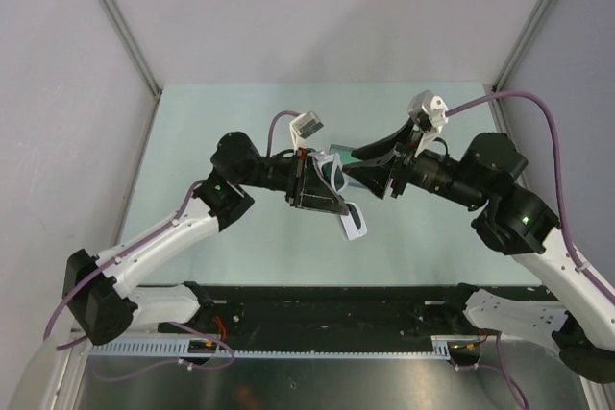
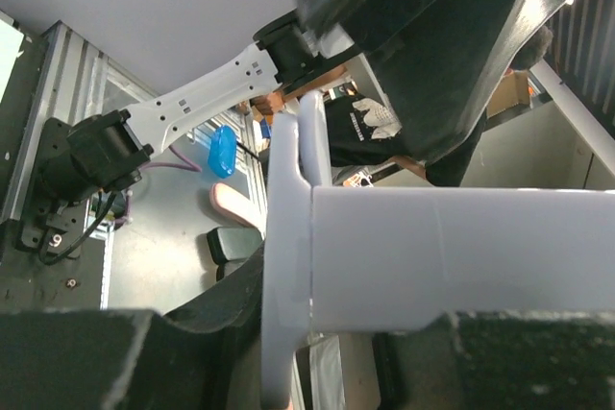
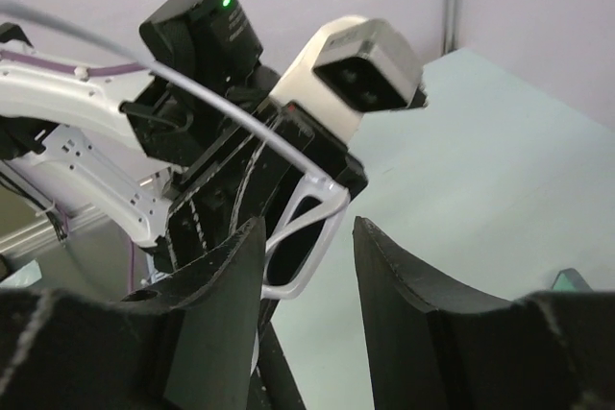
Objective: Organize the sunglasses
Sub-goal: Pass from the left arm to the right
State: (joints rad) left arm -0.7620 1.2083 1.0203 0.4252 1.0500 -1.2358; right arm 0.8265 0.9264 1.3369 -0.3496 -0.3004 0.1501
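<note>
Landmark: the left gripper (image 1: 332, 197), raised off the table (image 1: 240, 112).
Sunglasses (image 1: 353, 222): held in the left gripper, up in the air. The white frame and one dark lens stick out past its fingertips on the side toward the arm bases.
Left jaws: clenched on the sunglasses. In the left wrist view the white plastic sits right against the camera. A thick white bar runs across, and the edge of the frame crosses it upright between the dark fingers.
Right gripper (image 1: 352, 165): faces the left gripper from its right side, with its tips very near the left gripper's tips.
Right jaws: released. In the right wrist view the two dark fingers (image 3: 216, 324) stand apart and pale table shows through the gap.
Thin arm (image 3: 240, 117): a slim white arm of the sunglasses curves out from the left gripper. It ends in a white loop just beside one right finger. Whether the two touch cannot be told.
Camera (image 3: 365, 69): a white box mounted just behind the left gripper, on its upper side.
Teal patch (image 1: 338, 154): a small patch just beyond the left gripper's tips, between the two grippers. It is too hidden to tell what it is.
</note>
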